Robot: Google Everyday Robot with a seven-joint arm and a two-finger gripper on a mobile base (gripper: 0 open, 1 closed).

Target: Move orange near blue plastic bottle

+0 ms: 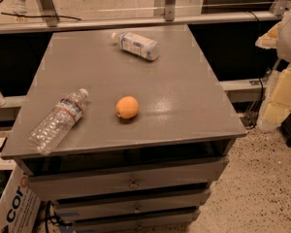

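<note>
The orange (pixel 127 107) lies on the grey cabinet top (pixel 184 96), near the front and a little left of the middle. The blue plastic bottle (pixel 137 44), short with a white-and-blue label and white cap, lies on its side near the back edge, well apart from the orange. My gripper (pixel 280 95) is at the right edge of the camera view, off the cabinet's right side and far from both. It holds nothing that I can see.
A longer ribbed clear bottle (pixel 57 120) with a red-white label lies on its side at the front left of the top. Drawers (pixel 131 182) are below. A metal railing (pixel 136 22) runs behind. A cardboard box (pixel 12 208) stands at the lower left on the speckled floor.
</note>
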